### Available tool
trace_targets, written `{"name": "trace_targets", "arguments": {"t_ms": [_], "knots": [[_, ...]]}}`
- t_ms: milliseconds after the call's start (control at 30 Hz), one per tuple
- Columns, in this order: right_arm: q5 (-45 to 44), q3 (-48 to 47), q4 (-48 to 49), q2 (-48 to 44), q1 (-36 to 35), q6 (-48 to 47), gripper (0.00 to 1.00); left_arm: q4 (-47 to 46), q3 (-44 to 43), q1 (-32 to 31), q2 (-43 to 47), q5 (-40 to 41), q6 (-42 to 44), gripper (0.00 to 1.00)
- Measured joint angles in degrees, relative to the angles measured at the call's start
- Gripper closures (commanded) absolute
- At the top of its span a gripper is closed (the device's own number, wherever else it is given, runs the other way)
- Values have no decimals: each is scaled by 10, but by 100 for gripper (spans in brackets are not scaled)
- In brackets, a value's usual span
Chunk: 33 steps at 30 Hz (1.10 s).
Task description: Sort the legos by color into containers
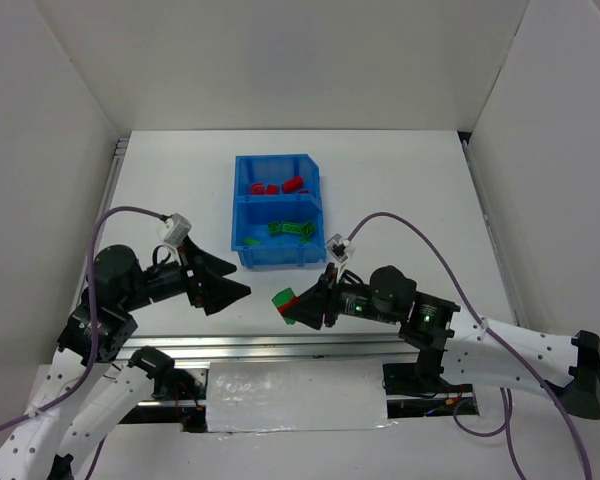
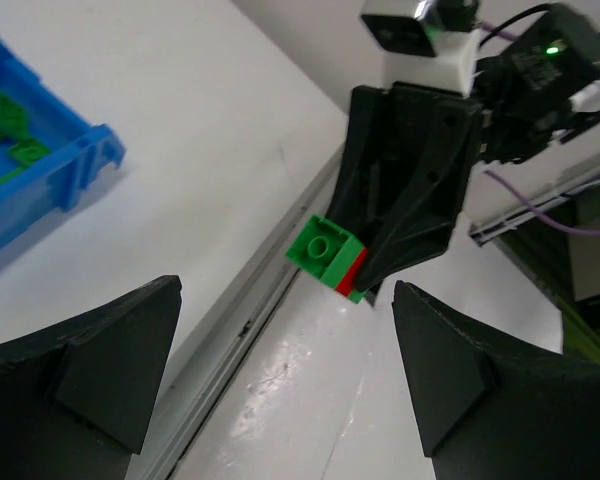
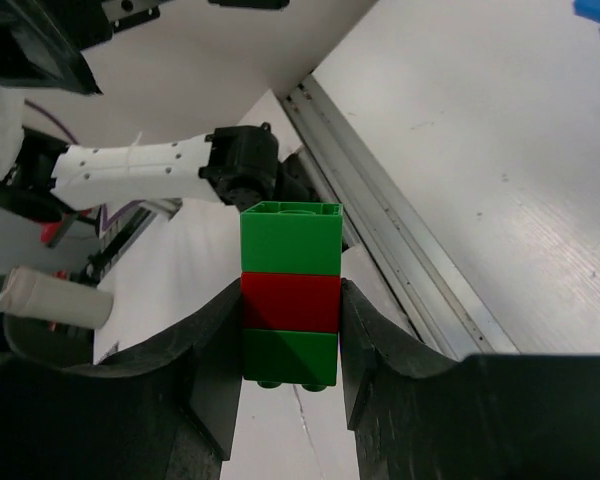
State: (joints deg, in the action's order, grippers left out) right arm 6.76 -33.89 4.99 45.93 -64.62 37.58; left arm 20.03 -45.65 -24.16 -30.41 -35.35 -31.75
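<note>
A small stack of bricks (image 3: 290,290), green on red on green, is pinched between the two fingers of the right pincer (image 1: 298,305), just in front of the middle of the blue bin's near side. The fingers press the sides of the red brick and the green one below it, and the other green brick sticks out past the fingertips. The stack is held clear of the table (image 1: 410,190).

Inside the bin, red bricks (image 1: 280,186) lie in the far compartment and green bricks (image 1: 290,229) in the near one, with the middle wall between them.

The left pincer (image 1: 235,280) hangs in front of the bin's near left corner, its fingers spread wide with nothing between them. It faces the stack from a little way off, and nothing stands between the two.

A metal rail (image 1: 280,345) runs along the table edge in front of the bin. Bare table lies to the left and right of the bin, up to the white walls (image 1: 280,60).

The right arm reaches in low from the bin's right. The left arm is folded, with its wrist turned towards the stack.
</note>
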Motion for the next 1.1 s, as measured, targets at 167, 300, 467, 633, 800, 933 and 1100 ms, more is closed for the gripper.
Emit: {"name": "trace_targets", "arguments": {"t_ms": [167,300,467,633,800,933,1100], "knots": [[57,-7,5,-2,0,-13,82,-47,0,0,13,-42,-35,0],[104,-19,42,8,0,-14,82,-67,0,0,42,-68,-50,0],[140,-29,84,36,0,-12,82,-81,0,0,49,-98,-59,0],[179,-33,92,51,0,-10,81,-91,0,0,55,-119,-67,0],[213,-38,113,51,0,-10,81,-122,0,0,58,-145,-80,0],[233,-45,128,52,0,-10,81,-145,11,0,58,-159,-88,0],[248,-72,139,74,0,-12,82,-177,44,0,47,-167,-108,0]]}}
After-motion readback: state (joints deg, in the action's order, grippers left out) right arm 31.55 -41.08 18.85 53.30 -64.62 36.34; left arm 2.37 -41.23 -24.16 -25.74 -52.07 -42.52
